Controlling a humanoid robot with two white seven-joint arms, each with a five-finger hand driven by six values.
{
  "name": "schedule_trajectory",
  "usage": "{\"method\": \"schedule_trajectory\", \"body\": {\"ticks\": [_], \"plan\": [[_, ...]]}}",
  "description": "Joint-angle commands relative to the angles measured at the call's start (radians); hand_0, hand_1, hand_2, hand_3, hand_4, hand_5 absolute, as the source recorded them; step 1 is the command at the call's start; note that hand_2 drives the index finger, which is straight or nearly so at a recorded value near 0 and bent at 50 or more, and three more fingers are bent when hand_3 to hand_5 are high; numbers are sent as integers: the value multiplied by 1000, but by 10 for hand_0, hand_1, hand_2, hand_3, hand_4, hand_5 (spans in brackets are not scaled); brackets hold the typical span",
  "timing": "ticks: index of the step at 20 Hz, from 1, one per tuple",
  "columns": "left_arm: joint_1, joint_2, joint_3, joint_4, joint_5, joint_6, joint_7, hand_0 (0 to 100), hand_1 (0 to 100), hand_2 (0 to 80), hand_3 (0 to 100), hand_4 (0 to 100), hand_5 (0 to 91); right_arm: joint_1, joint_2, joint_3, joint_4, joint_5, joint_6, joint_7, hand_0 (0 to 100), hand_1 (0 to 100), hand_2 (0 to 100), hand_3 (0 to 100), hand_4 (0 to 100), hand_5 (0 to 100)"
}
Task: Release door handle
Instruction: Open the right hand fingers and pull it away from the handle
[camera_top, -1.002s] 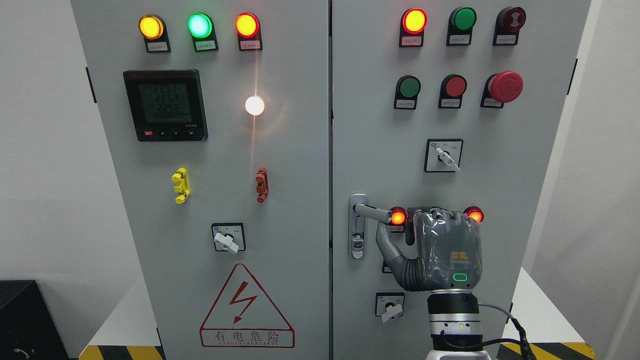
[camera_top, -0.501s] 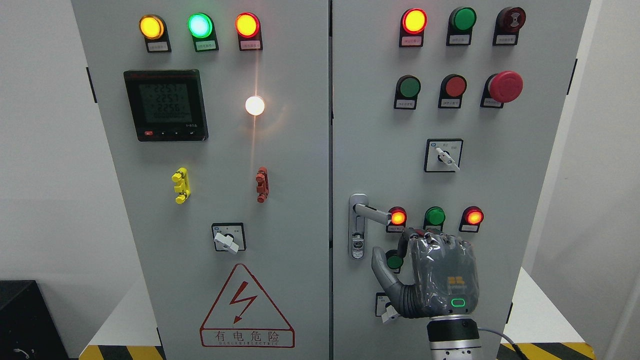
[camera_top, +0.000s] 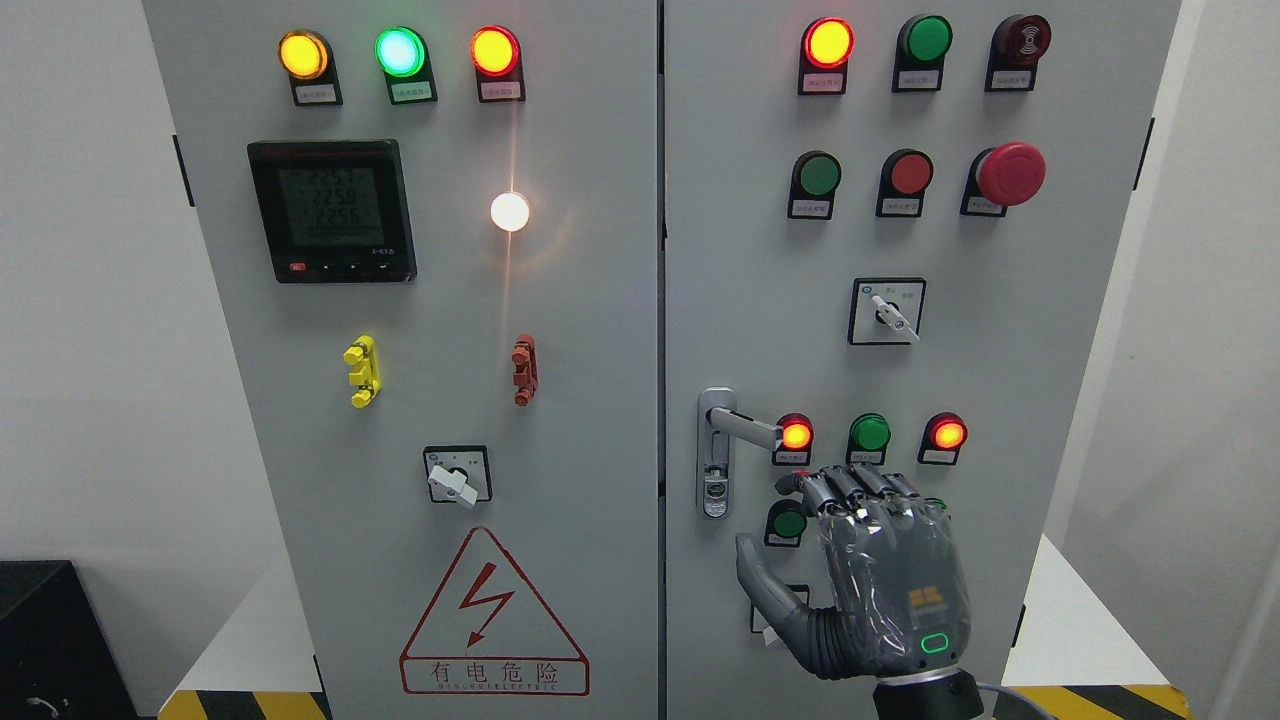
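- Moving level over the last second, the robot's right hand (camera_top: 865, 570), grey and wrapped in clear film, has left the silver lever door handle (camera_top: 745, 427); it was wrapped around the lever, and now sits clear of it.
- Its fingers (camera_top: 850, 488) are loosely apart and grip nothing, the thumb stuck out to the left.
- That door handle stands free on the left edge of the right-hand grey metal cabinet door (camera_top: 1060, 300), its lever pointing right, tip just beside a lit red lamp (camera_top: 796, 435).
- Judging by this, the release itself looks done; only drawing the arm clear of the panel seems left.
- No left hand shows.
- Counted: one door handle; two cabinet doors; four rotary selector switches, one largely hidden behind the hand; one digital meter (camera_top: 331, 210); one red mushroom stop button (camera_top: 1011, 173); one triangular electric-hazard sign (camera_top: 493, 618).
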Motion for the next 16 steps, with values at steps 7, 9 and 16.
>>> {"method": "schedule_trajectory", "body": {"ticks": [7, 9, 16], "plan": [[-26, 0, 0, 29, 1, 0, 1, 120, 556, 0, 0, 0, 0, 16, -4, -331, -70, -177, -227, 12, 432, 204, 33, 147, 178, 159], [-26, 0, 0, 29, 1, 0, 1, 120, 556, 0, 0, 0, 0, 26, -7, -347, -64, -214, -257, 15, 435, 193, 3, 97, 97, 97], [-26, 0, 0, 29, 0, 0, 1, 120, 556, 0, 0, 0, 0, 62, -7, -338, -61, -252, -272, 35, 451, 148, 0, 20, 0, 0]]}}
